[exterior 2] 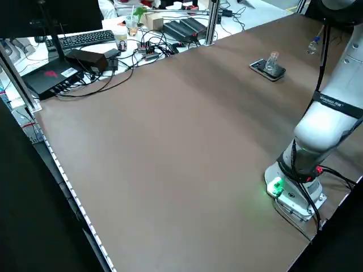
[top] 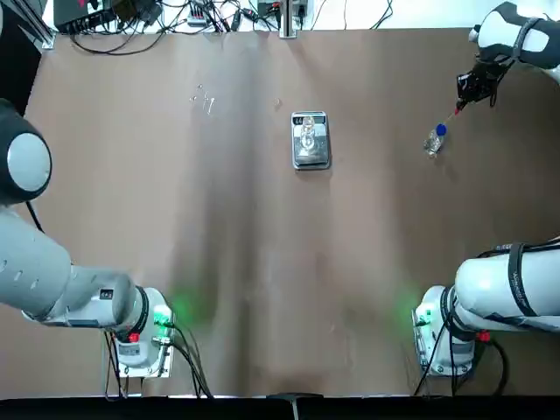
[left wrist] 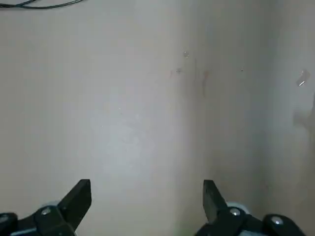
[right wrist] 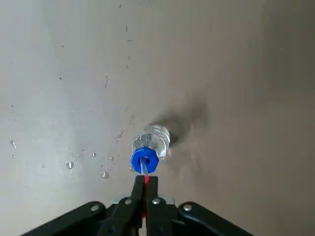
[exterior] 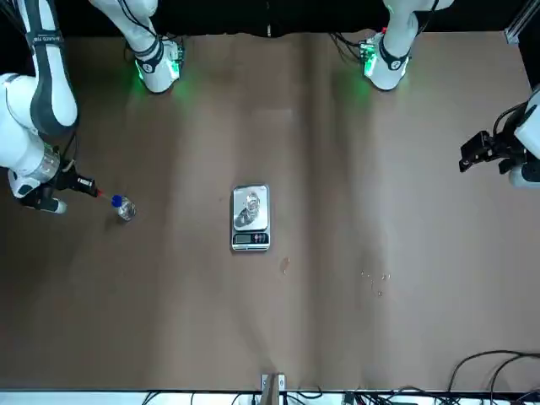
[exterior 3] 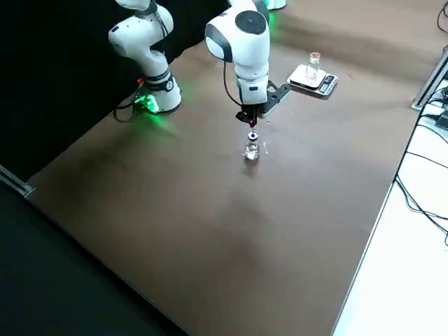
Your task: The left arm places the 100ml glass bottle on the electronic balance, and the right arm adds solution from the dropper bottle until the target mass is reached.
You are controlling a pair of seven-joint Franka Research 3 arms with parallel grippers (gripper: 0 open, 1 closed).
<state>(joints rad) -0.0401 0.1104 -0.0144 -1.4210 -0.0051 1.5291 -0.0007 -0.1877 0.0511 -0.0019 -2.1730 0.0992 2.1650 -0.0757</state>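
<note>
The small clear glass bottle (top: pixel 307 136) stands upright on the silver electronic balance (top: pixel 311 158) at mid-table, also seen in the front view (exterior: pixel 250 205) on the balance (exterior: pixel 251 239). The dropper bottle (top: pixel 433 143) stands far to the right. My right gripper (right wrist: pixel 145 184) is shut on the red bulb above its blue cap (right wrist: pixel 144 160), which sits at the bottle's mouth (exterior 3: pixel 252 150). Whether the cap is seated I cannot tell. My left gripper (exterior: pixel 467 156) hangs off at the table's left side, open with nothing between its fingers (left wrist: pixel 78 196).
Water droplets (right wrist: pixel 71 164) lie on the brown table beside the dropper bottle, and a few more (top: pixel 203 98) at the far left. Cables, a keyboard (exterior 2: pixel 85 38) and boxes line the far edge. The arm bases (top: pixel 144 337) stand at the near edge.
</note>
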